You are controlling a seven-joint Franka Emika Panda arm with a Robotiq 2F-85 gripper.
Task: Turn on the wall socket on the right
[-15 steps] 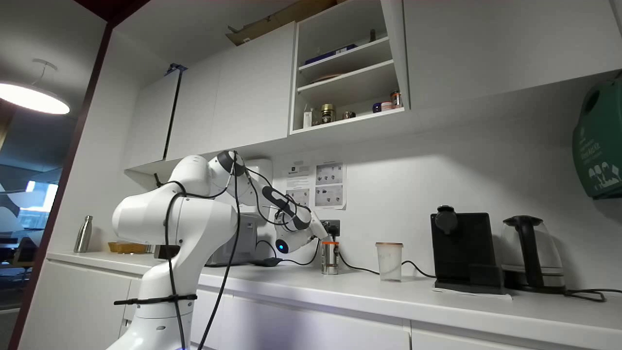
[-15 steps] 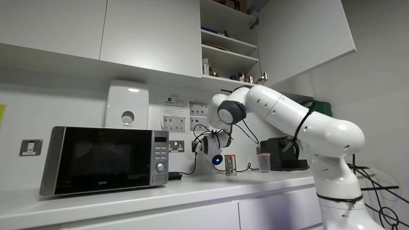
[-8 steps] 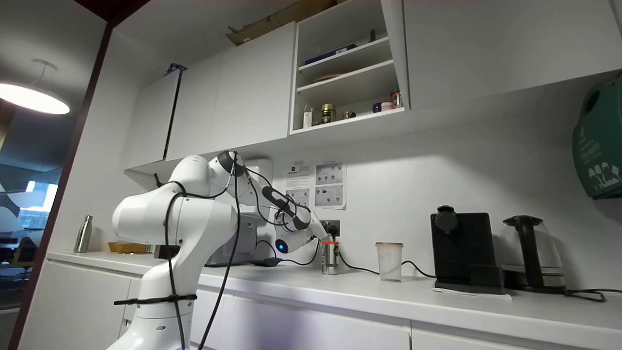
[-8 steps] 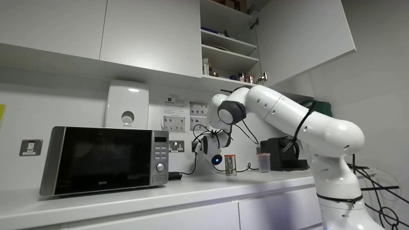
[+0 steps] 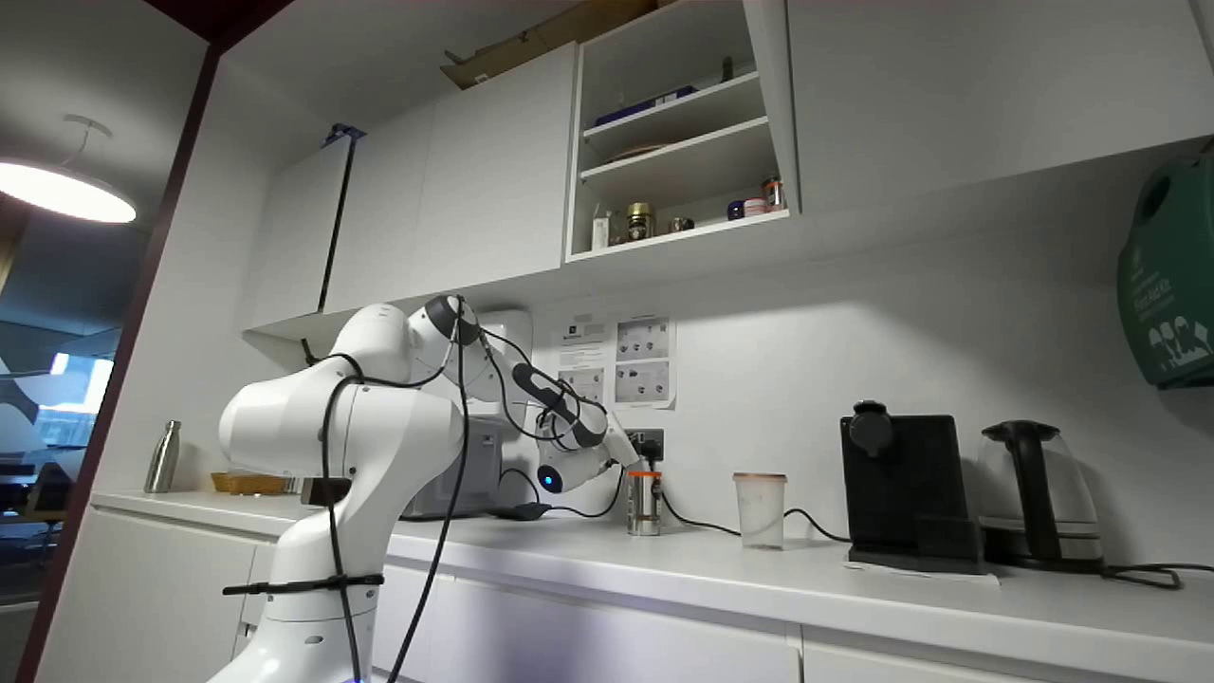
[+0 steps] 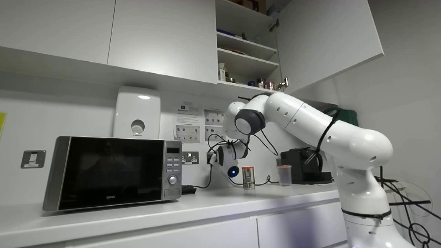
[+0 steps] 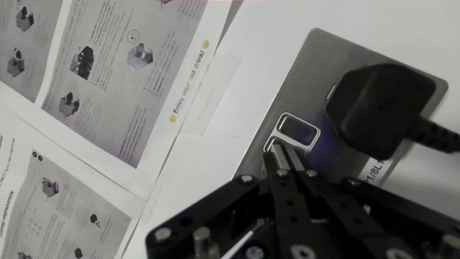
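The brushed-metal wall socket [image 7: 316, 61] of the task is fixed to the white far wall [image 5: 740, 351], and the wrist view shows it close. It carries 2 small rectangular switches [image 7: 296, 130] with pale rims, set side by side, and a bulky black plastic plug [image 7: 381, 111] is seated at its right, with a ribbed black cable [image 7: 436, 135] leading off to the right. The black metal gripper [image 7: 284, 148] reaches in from the near edge. Its jaws stand fully together, finger against finger, with nothing held; the tips lie over the nearer switch and hide part of it, and whether they press it I cannot tell. The farther switch shows whole. Left of the socket, white paper sheets [image 7: 133, 82] printed with pictures and text are fixed to the wall.

In both exterior views, the white jointed robot arm [image 5: 398, 427] reaches toward that wall above the white counter [image 6: 224, 199]. In an exterior view, a silver-and-black microwave [image 6: 113, 172] stands on the counter at left, with a silver double outlet plate [image 6: 190, 158] on the wall just to its right. Also in an exterior view, a shiny cylindrical tin [image 5: 644, 505] with an orange lid stands upright near the socket. A translucent plastic tub [image 5: 761, 512] with an orange rim is to its right, and farther right a boxy black coffee machine [image 5: 906, 489] stands just beside a glass kettle [image 5: 1039, 498] with a black handle.
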